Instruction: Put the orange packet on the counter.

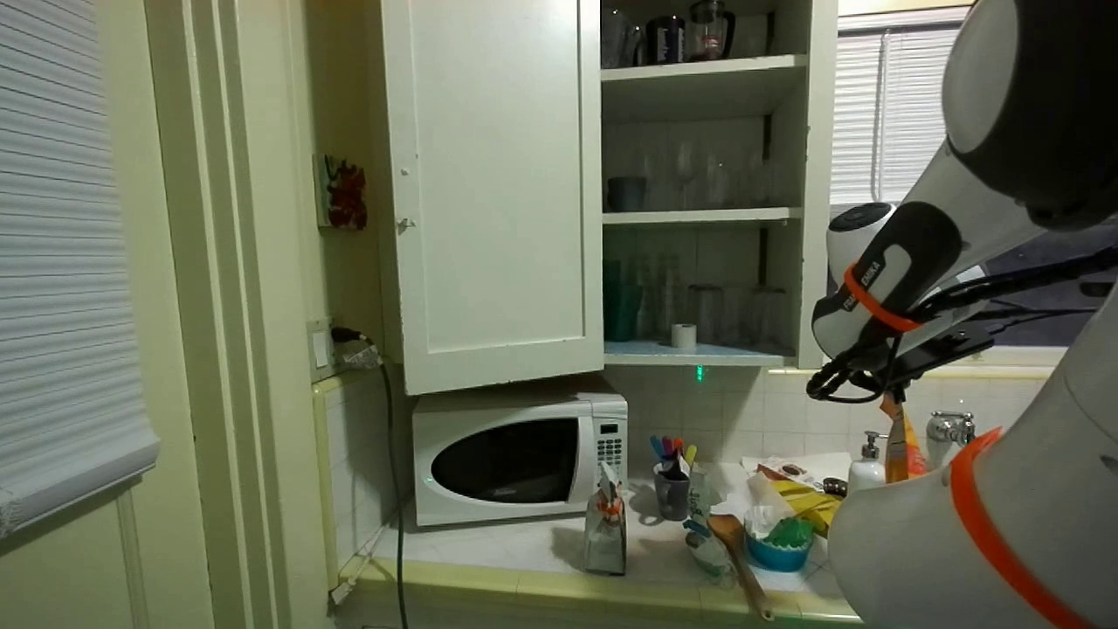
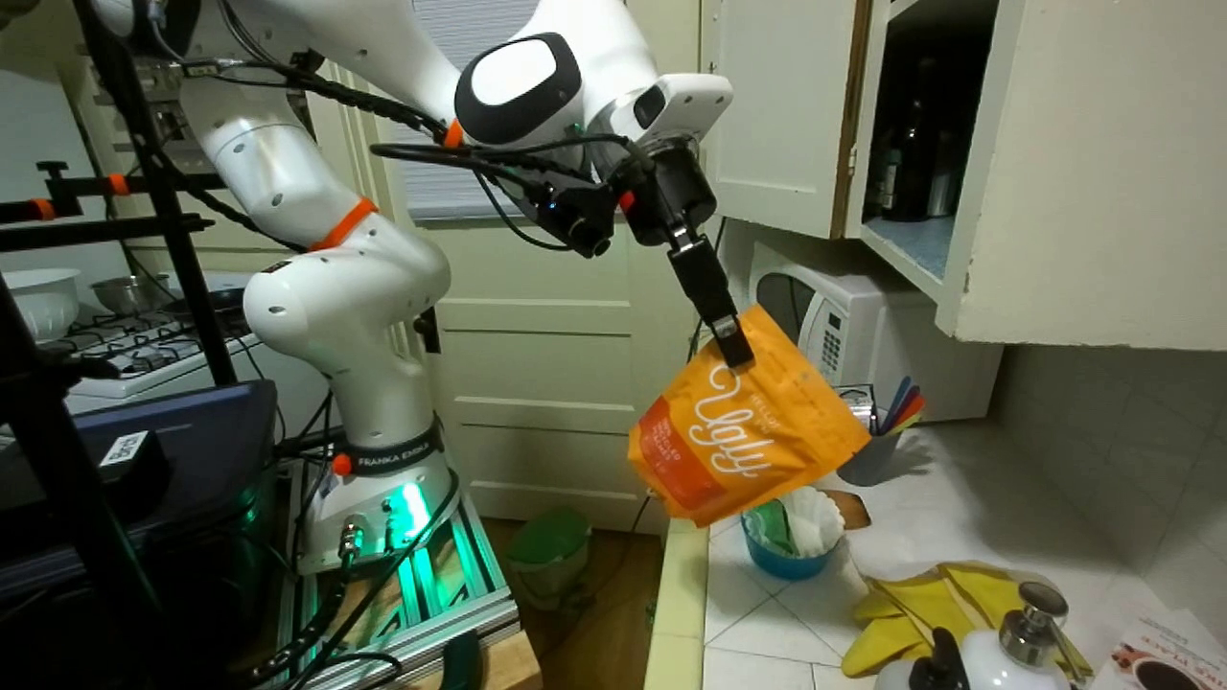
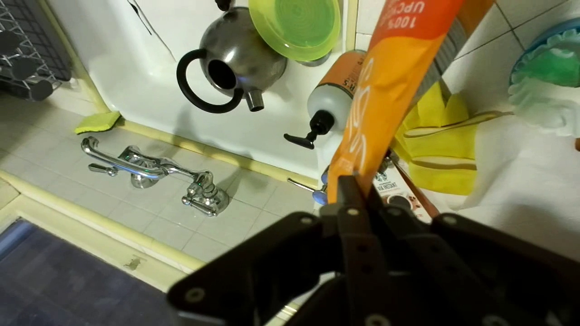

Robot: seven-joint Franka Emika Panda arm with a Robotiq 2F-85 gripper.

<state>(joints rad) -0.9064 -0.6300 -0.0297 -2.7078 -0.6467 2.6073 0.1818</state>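
The orange packet (image 2: 748, 431) hangs tilted from my gripper (image 2: 734, 343), which is shut on its upper edge. In an exterior view it appears in front of the blue bowl and the counter's front edge, with nothing visibly touching it from below. Part of the packet (image 1: 900, 454) also shows edge-on behind the arm. In the wrist view my fingertips (image 3: 358, 192) pinch one end of the packet (image 3: 385, 86), which stretches away over the soap bottle and sink edge. The counter (image 2: 1016, 513) is pale tile with a yellow edge; it also shows under the microwave (image 1: 515, 550).
On the counter are a blue bowl (image 2: 788, 565), yellow gloves (image 2: 944, 609), a utensil cup (image 1: 672, 491), a wooden spoon (image 1: 738, 559), a standing bag (image 1: 605, 533) and a microwave (image 1: 520, 459). The sink (image 3: 149, 68) holds a kettle (image 3: 244, 50). A cupboard door (image 1: 498, 183) stands open above.
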